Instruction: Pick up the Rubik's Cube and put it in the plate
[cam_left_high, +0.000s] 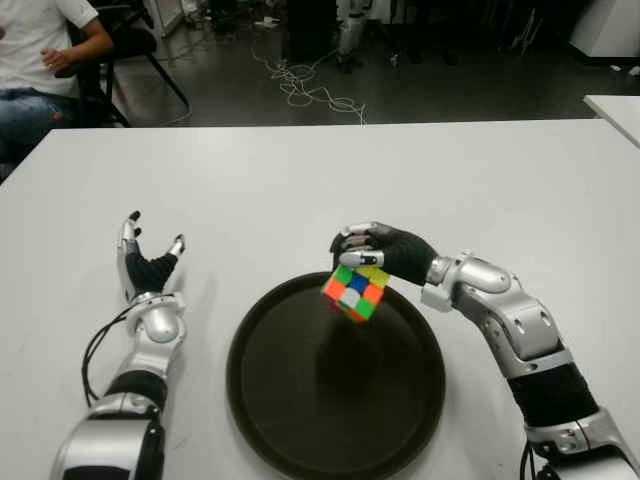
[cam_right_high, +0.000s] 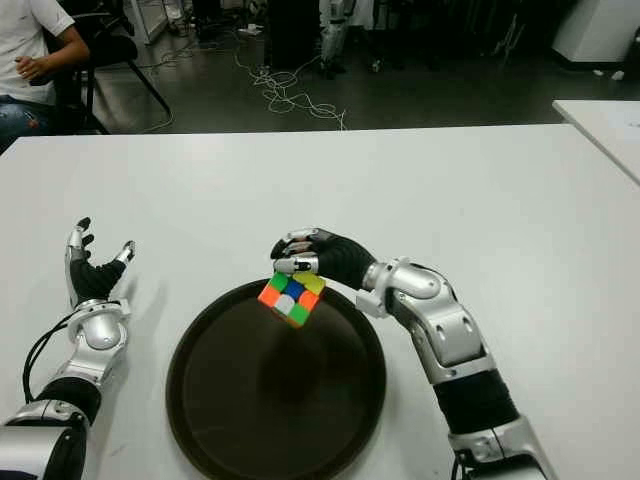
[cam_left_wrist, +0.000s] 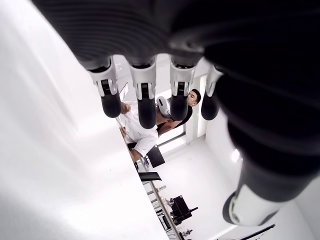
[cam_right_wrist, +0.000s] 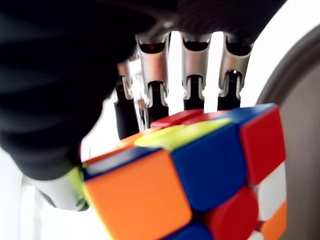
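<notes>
The Rubik's Cube (cam_left_high: 355, 290) is tilted corner-down in the air over the far rim of the round dark plate (cam_left_high: 290, 420). It is just under the fingertips of my right hand (cam_left_high: 360, 248), which reaches in from the right. In the right wrist view the fingers (cam_right_wrist: 194, 65) curl behind the cube (cam_right_wrist: 200, 170) and hold it against the thumb. A shadow of the cube falls on the plate's floor. My left hand (cam_left_high: 145, 262) shows left of the plate with fingers spread and holding nothing.
The white table (cam_left_high: 300, 180) stretches wide behind and to both sides of the plate. A seated person (cam_left_high: 40, 60) is at the far left corner. Cables lie on the floor beyond the table's far edge.
</notes>
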